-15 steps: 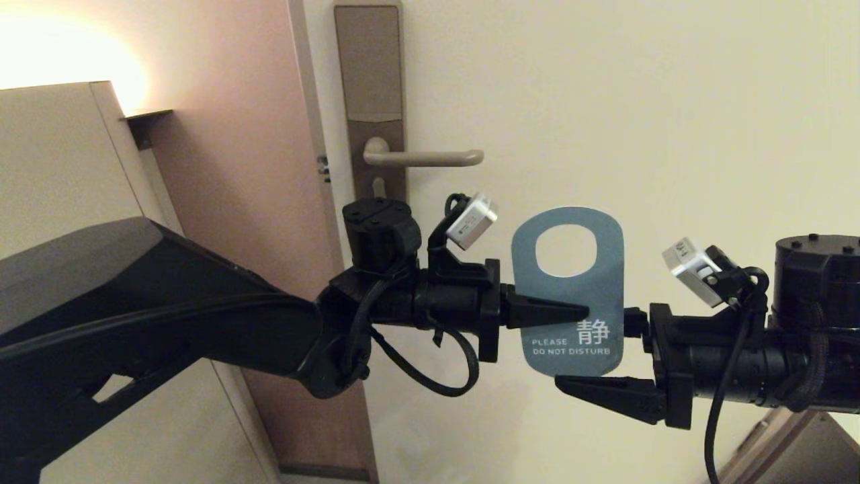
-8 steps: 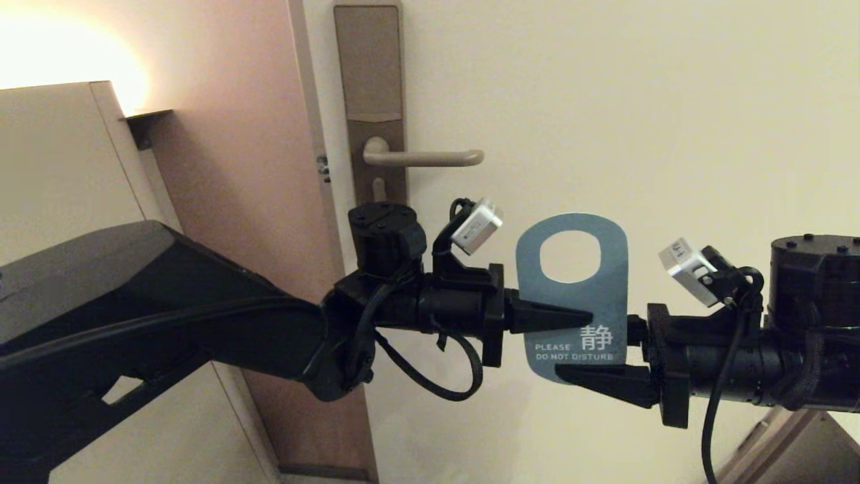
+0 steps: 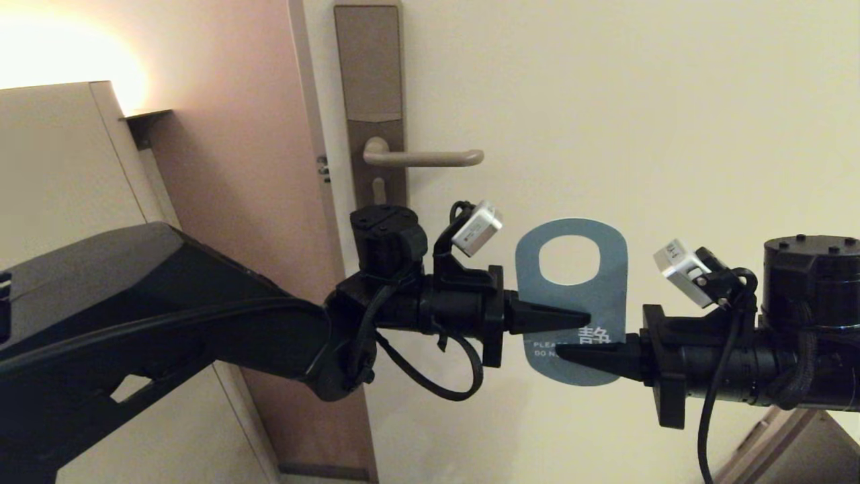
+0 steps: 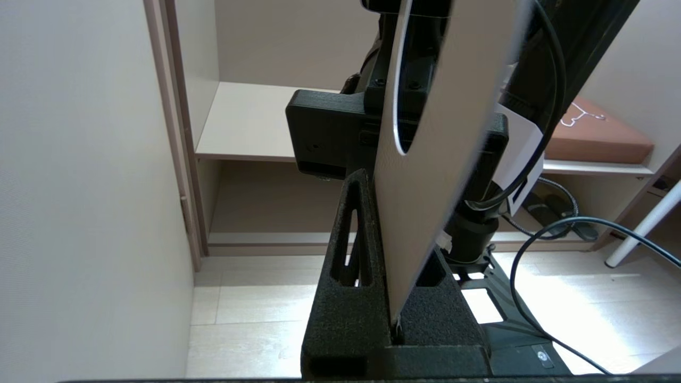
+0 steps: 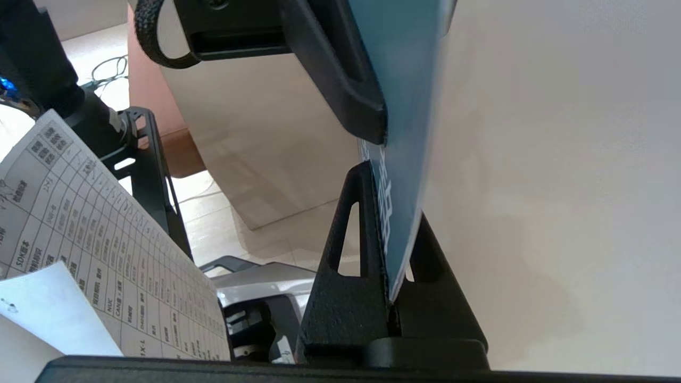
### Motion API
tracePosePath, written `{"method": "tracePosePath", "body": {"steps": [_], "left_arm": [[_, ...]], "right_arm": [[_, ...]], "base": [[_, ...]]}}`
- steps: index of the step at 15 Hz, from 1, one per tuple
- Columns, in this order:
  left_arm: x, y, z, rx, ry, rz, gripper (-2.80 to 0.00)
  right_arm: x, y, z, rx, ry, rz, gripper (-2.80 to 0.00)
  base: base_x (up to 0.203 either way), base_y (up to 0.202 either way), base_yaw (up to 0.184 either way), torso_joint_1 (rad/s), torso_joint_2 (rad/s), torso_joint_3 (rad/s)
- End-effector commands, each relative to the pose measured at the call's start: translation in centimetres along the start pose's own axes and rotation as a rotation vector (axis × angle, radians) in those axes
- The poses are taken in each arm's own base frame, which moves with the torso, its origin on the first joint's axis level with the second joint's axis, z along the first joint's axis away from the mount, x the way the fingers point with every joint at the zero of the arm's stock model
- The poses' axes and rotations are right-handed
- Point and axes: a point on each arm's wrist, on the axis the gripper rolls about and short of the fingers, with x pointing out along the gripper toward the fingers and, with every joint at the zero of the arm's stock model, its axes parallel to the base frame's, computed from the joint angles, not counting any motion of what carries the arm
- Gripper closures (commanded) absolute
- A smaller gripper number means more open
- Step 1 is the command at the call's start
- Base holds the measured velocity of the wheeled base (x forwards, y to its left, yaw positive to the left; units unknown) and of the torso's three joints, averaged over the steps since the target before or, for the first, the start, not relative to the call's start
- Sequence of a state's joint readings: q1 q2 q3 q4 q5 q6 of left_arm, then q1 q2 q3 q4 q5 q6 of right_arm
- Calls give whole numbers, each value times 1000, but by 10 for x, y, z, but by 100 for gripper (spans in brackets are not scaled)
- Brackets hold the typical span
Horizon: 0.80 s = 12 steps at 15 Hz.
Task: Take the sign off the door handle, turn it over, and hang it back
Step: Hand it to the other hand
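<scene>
Both my grippers pinch the flat teal-blue door sign (image 3: 572,296), long axis upright: left gripper (image 3: 578,316) clamped from the left, right gripper (image 3: 568,351) from the right, below and right of the bare bronze-beige lever handle (image 3: 423,158)

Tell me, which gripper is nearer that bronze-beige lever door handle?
Left. The left gripper, shut on the teal-blue oblong sign, sits below the door handle, slightly right. The right gripper, also shut on it, is lower.
</scene>
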<state>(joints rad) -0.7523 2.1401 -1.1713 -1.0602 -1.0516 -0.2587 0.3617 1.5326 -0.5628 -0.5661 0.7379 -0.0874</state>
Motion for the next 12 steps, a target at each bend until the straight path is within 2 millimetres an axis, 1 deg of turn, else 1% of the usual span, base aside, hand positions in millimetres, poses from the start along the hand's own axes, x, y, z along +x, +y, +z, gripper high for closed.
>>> {"method": "tracePosePath", "body": {"steps": [1,5,6,8,12], "left_arm": [[2,1,-4,-7,5,-11,0],[10,-3,-6,-5,9,-33,0],[10,-3,-6,-5,9,-32,-280],[10,-4,-5,-2,6,-33,-280],[2,-7,-4,-5,-23,-29,-280]], "right_arm": [[0,0,0,-4,-3,3,0],[0,0,0,-3,-1,3,0],[0,0,0,-3,-2,3,0],[-1,1,-1,-3,-2,3,0],[-2,2,0,-9,-6,1,0]], "base": [[0,0,0,0,0,0],[0,0,0,0,0,0],[0,0,0,0,0,0],[0,0,0,0,0,0],[0,0,0,0,0,0]]}}
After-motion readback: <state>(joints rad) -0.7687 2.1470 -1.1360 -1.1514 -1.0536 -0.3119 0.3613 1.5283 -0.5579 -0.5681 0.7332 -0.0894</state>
